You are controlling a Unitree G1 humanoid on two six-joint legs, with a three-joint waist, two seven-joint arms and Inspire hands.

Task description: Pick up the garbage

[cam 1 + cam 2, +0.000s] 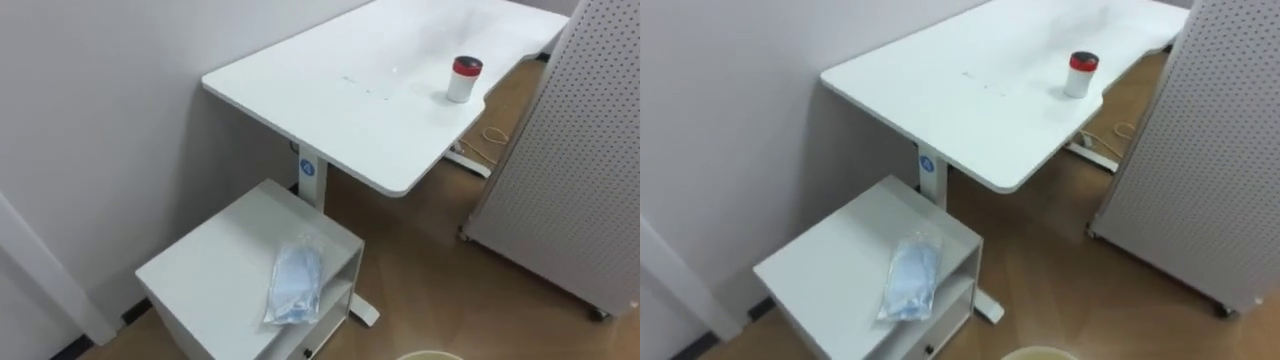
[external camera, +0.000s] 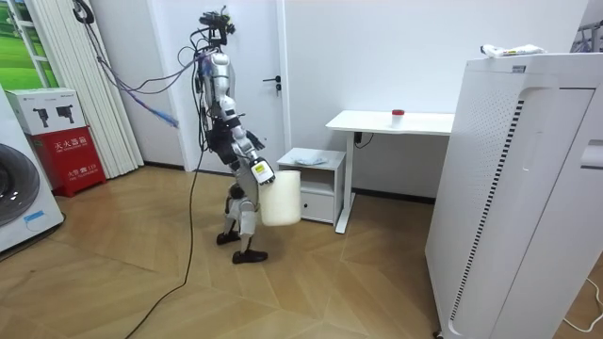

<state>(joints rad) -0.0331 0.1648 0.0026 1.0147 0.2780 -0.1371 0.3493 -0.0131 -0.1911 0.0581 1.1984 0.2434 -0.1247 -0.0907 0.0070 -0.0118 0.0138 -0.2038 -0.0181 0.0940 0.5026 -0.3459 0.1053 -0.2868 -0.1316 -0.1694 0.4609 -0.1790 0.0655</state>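
Observation:
A clear plastic bag with blue contents (image 1: 296, 282) lies on top of a low white cabinet (image 1: 215, 265), near its front right corner. On the white desk (image 1: 350, 90) behind it stands a small white can with a red lid (image 1: 464, 79), close to the desk's right edge. In the room view I stand upright a step from the cabinet (image 2: 311, 160), facing it. My right hand (image 2: 262, 172) is at the top of a cream waste bin (image 2: 281, 198) that hangs in front of me. The bin's rim (image 1: 430, 355) shows at the bottom edge of the left eye view.
A white perforated panel on castors (image 1: 570, 170) stands right of the desk, with wooden floor between it and the cabinet. A grey wall runs along the left. In the room view, a tall white appliance (image 2: 528, 188) fills the right and a red box (image 2: 71, 155) stands at the left.

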